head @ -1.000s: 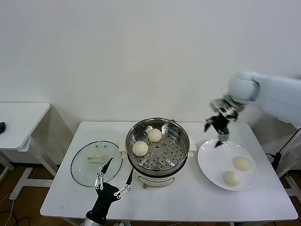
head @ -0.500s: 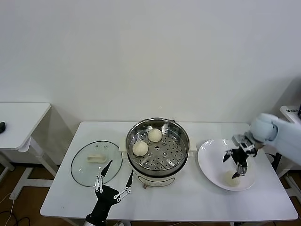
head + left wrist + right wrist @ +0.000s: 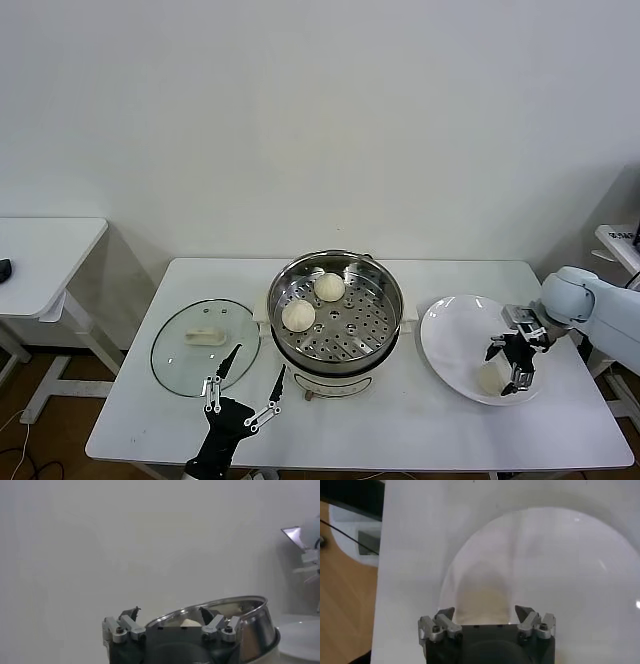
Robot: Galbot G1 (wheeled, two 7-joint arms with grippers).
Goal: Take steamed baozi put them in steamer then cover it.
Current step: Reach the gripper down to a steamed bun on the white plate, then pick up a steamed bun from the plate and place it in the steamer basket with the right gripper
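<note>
- Since a second ago, the right gripper (image 3: 507, 365) has dropped from above the white plate's (image 3: 450, 350) far rim onto its right side.
- Its spread fingers straddle one steamed baozi (image 3: 482, 600); whether they grip it, I cannot tell.
- Two more baozi (image 3: 298, 315) lie in the steamer (image 3: 385, 310).
- Left gripper (image 3: 244, 367) hangs unclenched by the cover (image 3: 204, 346).

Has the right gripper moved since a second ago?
Yes. The right gripper has dropped from above the far rim of the white plate to the plate's near right side, now straddling a baozi there.
</note>
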